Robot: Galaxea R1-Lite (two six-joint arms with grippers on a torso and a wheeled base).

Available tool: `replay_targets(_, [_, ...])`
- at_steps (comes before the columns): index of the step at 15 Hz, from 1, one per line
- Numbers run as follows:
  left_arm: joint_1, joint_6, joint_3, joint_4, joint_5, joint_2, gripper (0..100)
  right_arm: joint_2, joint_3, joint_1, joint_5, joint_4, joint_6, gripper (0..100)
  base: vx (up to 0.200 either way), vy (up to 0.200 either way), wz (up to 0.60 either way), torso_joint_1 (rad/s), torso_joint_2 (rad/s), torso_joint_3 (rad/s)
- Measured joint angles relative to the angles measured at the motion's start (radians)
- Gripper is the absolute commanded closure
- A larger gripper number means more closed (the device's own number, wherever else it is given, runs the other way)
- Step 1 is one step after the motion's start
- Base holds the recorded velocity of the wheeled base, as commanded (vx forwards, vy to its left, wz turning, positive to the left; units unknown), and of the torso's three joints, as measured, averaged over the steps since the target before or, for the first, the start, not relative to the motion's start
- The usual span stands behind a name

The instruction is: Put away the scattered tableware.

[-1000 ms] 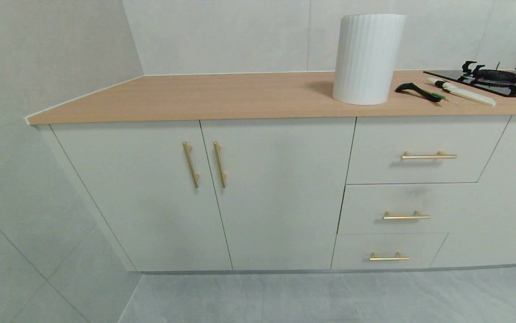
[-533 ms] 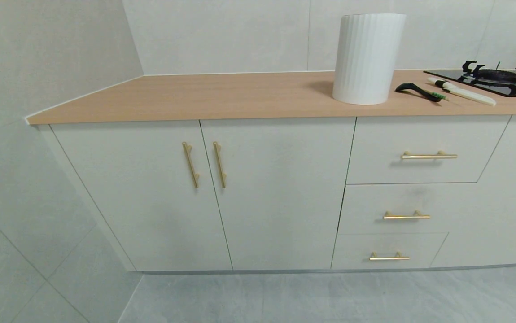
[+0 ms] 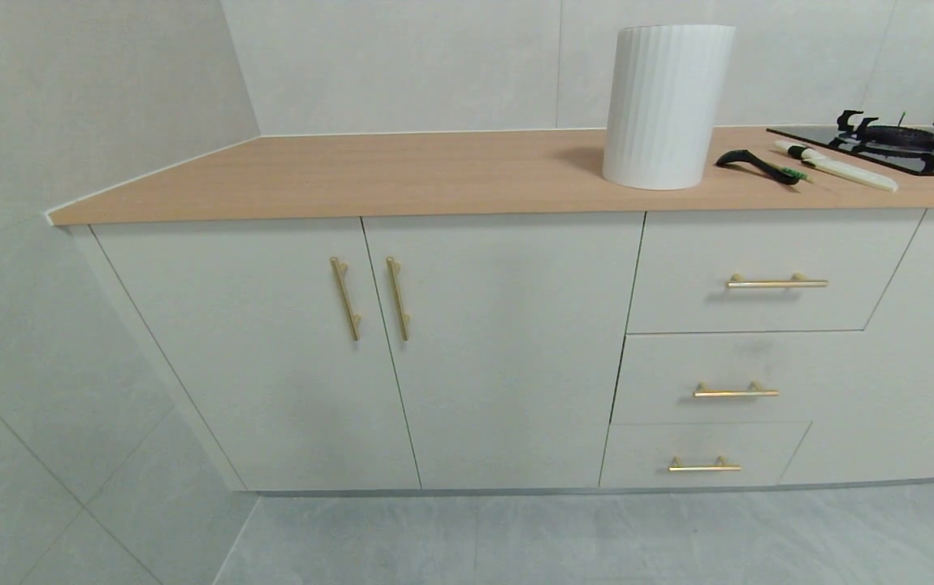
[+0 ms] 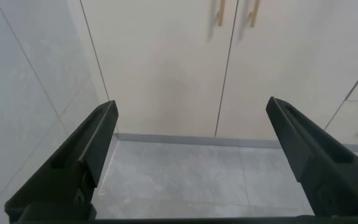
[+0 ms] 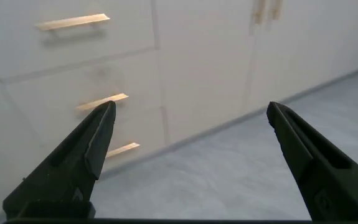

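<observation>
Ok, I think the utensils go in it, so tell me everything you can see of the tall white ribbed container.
The white ribbed container is a tall cylinder with fine vertical ribs, narrowing slightly toward its base, matt like ceramic or plastic. It stands upright on the wooden countertop, near the front edge. Its inside is hidden. A black-handled utensil lies just right of it, apart.
</observation>
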Motion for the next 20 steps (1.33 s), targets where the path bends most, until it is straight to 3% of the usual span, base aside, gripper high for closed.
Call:
replay_targets(2, [0.000,0.000,0.000,0.000,0.000,0.000,0,-0.024,0.060,-0.004,0.113,-0.033,0.007,0,0.000,0.000,0.00,0.000,0.00,0.000])
replay_targets(4, [0.000,0.000,0.000,0.000,0.000,0.000,0,-0.037,0.081,-0.004,0.361,-0.041,0.013,0,0.000,0.000,0.00,0.000,0.00,0.000])
replay_targets(6, [0.000,0.000,0.000,0.000,0.000,0.000,0,-0.042,0.083,-0.004,0.460,0.001,-0.005,0,0.000,0.000,0.00,0.000,0.00,0.000])
replay_targets(12, [0.000,0.010,0.000,0.000,0.000,0.000,0,-0.045,0.088,-0.003,0.468,0.001,0.023,0,0.000,0.000,0.00,0.000,0.00,0.000])
replay_targets(20, [0.000,0.022,0.000,-0.001,-0.002,0.000,0,-0.046,0.088,-0.003,0.469,0.002,0.023,0,0.000,-0.200,0.00,0.004,0.00,0.002])
